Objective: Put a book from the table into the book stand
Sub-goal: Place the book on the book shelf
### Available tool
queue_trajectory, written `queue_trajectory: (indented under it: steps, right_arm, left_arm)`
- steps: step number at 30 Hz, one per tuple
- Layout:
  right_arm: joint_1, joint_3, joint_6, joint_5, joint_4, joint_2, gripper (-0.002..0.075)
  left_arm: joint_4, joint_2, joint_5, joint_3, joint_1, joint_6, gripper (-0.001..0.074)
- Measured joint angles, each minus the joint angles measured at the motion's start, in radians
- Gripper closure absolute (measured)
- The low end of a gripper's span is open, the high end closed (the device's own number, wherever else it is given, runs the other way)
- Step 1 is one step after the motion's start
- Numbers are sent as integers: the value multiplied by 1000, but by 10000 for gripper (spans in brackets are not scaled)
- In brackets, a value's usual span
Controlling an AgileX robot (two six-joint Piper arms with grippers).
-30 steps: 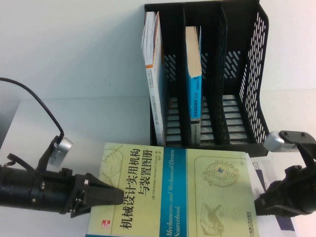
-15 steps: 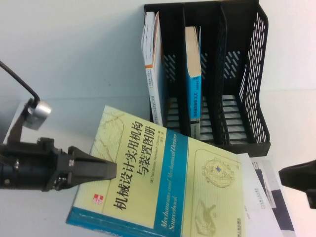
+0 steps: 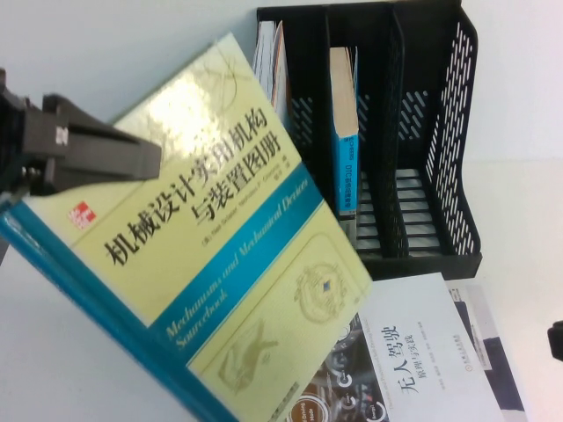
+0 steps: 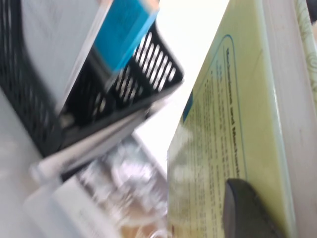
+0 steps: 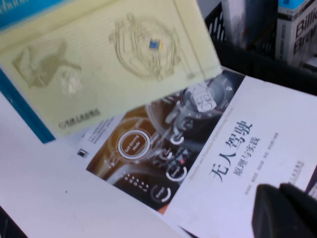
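My left gripper (image 3: 145, 163) is shut on the left edge of the big yellow-green book (image 3: 211, 255) and holds it high above the table (image 3: 44, 352), tilted, its blue spine facing down-left. In the left wrist view one finger (image 4: 242, 208) presses on the book's cover (image 4: 223, 119). The black book stand (image 3: 440, 132) stands at the back right; its right slot is empty. My right gripper (image 5: 285, 210) is shut and empty, raised at the right edge (image 3: 556, 341), over the white book.
A white book with a dark dashboard picture (image 3: 413, 352) lies flat in front of the stand, also in the right wrist view (image 5: 213, 148). A white book (image 3: 268, 70) fills the stand's left slot and a blue-spined book (image 3: 345, 132) the middle slot.
My left gripper has lifted the yellow-green book up off the table and tilted it. The white book under it now shows. My right gripper has drawn back to the right edge.
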Motion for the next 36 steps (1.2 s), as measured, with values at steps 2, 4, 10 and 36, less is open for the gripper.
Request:
queue_trajectory:
  steps: [2,4,10,36]
  right_arm:
    - [0,0,24,15,-23,-2,729]
    - [0,0,50,21,-45,-2,729]
    - [0,0,93,27,-75,-2,729]
    - [0,0,336,48,-220,-2,729]
  left_arm:
    - [-12,0,8,-61,0,-47,542]
    - [-17,-2,8,-108,0,-97,542]
    - [18,-8,-59,-199,-28,-226,542]
    - [1240,622,-434,-865,-830,-1122,543]
